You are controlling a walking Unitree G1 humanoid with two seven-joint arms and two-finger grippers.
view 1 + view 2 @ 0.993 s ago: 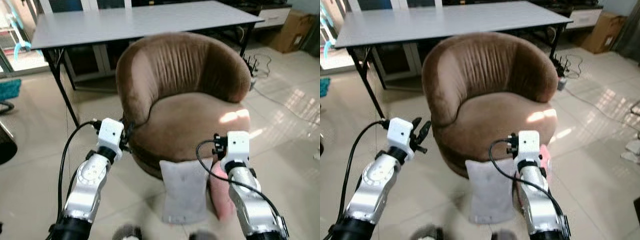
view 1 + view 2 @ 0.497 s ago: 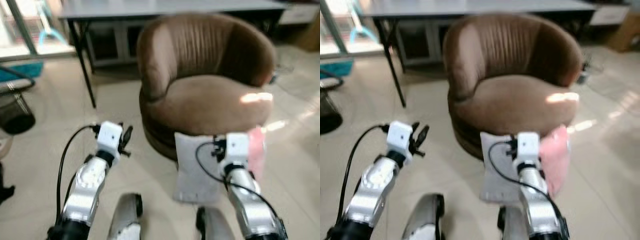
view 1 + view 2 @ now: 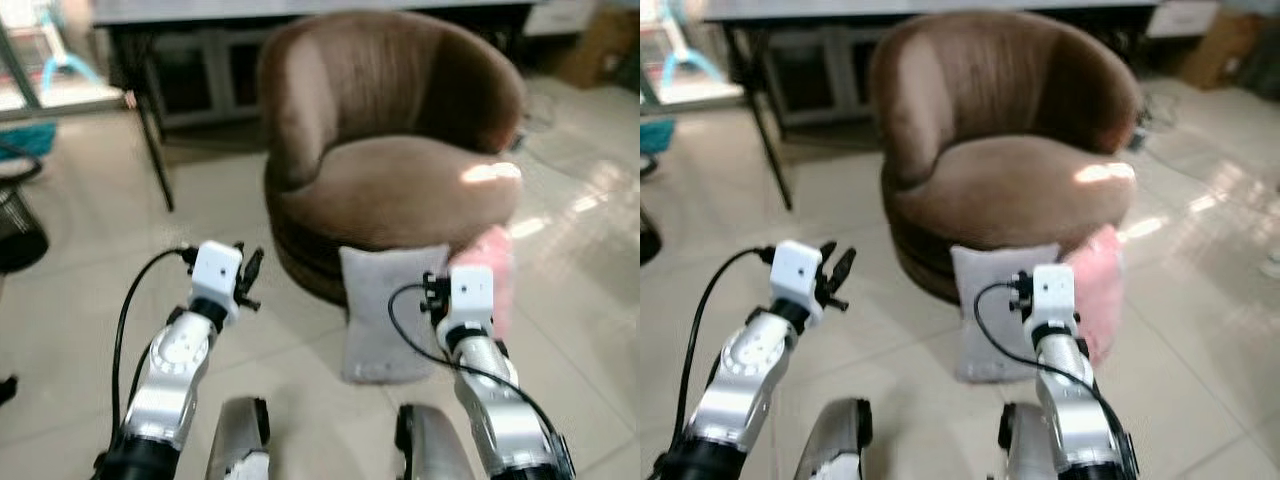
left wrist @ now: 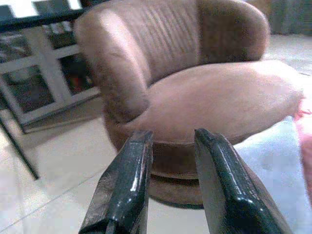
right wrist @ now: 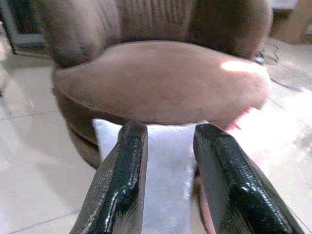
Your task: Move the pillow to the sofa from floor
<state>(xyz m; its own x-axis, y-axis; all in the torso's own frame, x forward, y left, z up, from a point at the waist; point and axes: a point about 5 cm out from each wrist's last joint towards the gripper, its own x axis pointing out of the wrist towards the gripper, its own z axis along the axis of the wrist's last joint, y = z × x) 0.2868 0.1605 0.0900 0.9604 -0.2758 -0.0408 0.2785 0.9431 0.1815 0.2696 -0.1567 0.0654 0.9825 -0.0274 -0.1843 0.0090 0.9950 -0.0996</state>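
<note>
The right end effector (image 5: 165, 146) hovers with fingers apart, empty, a little in front of the grey square fabric pillow (image 3: 385, 315), which stands on the tiled floor (image 3: 80, 290) against the round brown velvet sofa (image 3: 390, 130). A pink pillow (image 3: 497, 270) leans beside it. The left end effector (image 4: 170, 141) is held apart too, holding nothing, left of the sofa.

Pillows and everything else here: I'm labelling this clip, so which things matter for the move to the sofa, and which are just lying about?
Job:
grey pillow, leaning on the sofa's base
pink pillow, beside it
brown sofa
right gripper, open, facing the grey pillow
left gripper, open

Lying about:
table
cardboard box
</note>
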